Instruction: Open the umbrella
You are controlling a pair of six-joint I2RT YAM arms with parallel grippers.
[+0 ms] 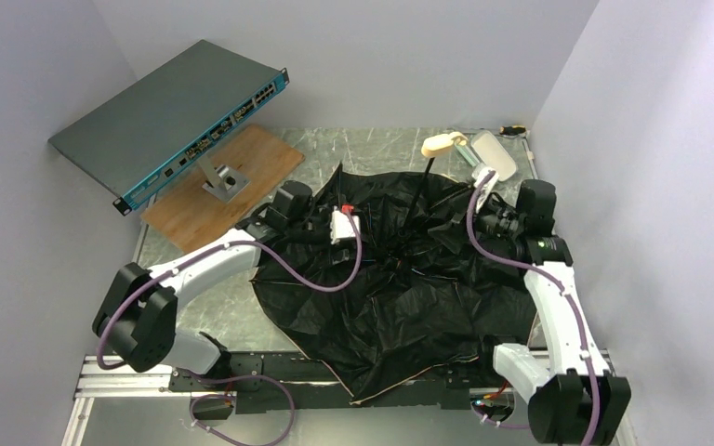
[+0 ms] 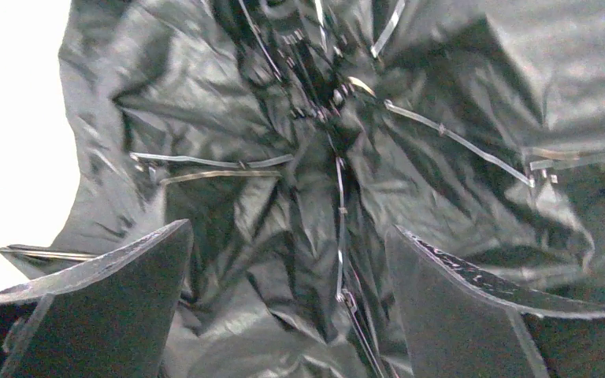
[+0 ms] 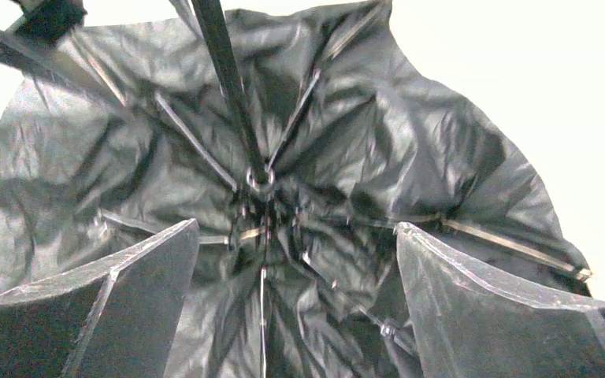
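The umbrella (image 1: 400, 297) lies spread on the table with its black lining and ribs facing up; a tan edge shows at the front. Its thin black shaft (image 1: 420, 190) rises to the cream knob handle (image 1: 444, 143) at the back. My left gripper (image 1: 335, 226) hovers over the canopy's left part, open and empty, with lining and ribs (image 2: 441, 173) below its fingers (image 2: 126, 291). My right gripper (image 1: 485, 216) is over the right part, open and empty. In the right wrist view it faces the hub, with the shaft (image 3: 224, 71) ahead of its fingers (image 3: 473, 307).
A pale mint-green case (image 1: 495, 153) lies at the back right beside the handle. A grey network switch (image 1: 172, 116) stands tilted on a stand over a wooden board (image 1: 242, 177) at the back left. Walls close in on both sides.
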